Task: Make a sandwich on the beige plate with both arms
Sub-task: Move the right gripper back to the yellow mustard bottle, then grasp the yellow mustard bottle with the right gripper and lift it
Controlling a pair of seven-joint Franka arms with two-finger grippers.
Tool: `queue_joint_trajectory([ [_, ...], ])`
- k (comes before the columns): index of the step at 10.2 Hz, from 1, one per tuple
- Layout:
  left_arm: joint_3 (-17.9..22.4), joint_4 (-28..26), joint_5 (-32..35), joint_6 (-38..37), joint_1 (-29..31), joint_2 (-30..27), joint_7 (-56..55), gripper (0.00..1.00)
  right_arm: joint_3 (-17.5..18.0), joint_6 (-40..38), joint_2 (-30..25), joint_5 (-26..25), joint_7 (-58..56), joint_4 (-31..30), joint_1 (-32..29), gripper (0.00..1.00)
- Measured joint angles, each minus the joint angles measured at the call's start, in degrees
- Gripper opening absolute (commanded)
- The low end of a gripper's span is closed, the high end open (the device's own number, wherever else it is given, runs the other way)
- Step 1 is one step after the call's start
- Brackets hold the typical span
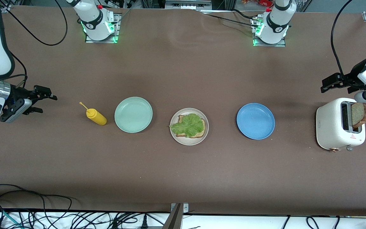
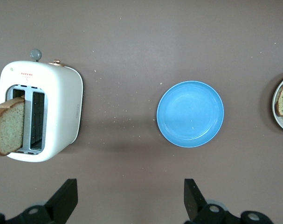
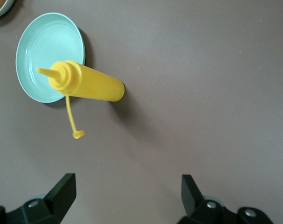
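The beige plate [image 1: 187,142] sits mid-table, its rim [image 2: 277,105] also showing in the left wrist view. On it lies one bread slice [image 1: 201,132] with a ruffled lettuce leaf [image 1: 187,124] on top. A second bread slice [image 1: 360,114] [image 2: 10,127] sticks up out of the white toaster [image 1: 332,127] [image 2: 57,107] at the left arm's end. My left gripper [image 1: 324,85] [image 2: 130,198] hangs open and empty over bare table beside the toaster. My right gripper [image 1: 47,104] [image 3: 127,193] hangs open and empty over bare table near the yellow squeeze bottle [image 1: 96,116] [image 3: 90,84].
A mint green plate [image 1: 133,114] [image 3: 43,42] lies between the bottle and the beige plate. A blue plate [image 1: 255,121] [image 2: 190,113] lies between the beige plate and the toaster. Both are bare. Cables run along the table edge nearest the front camera.
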Motion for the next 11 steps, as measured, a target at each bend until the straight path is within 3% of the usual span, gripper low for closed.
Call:
queue_joint_trajectory([
  [5, -0.05, 0.00, 0.00, 0.05, -0.01, 0.06, 0.00, 1.00, -0.04, -0.42, 15.24, 21.06, -38.93, 4.00, -5.44, 1.00],
  [11, -0.07, 0.00, 0.00, 0.50, -0.01, 0.09, 0.00, 1.00, 2.16, -9.77, 24.12, 34.83, -65.90, 7.33, -5.31, 1.00],
])
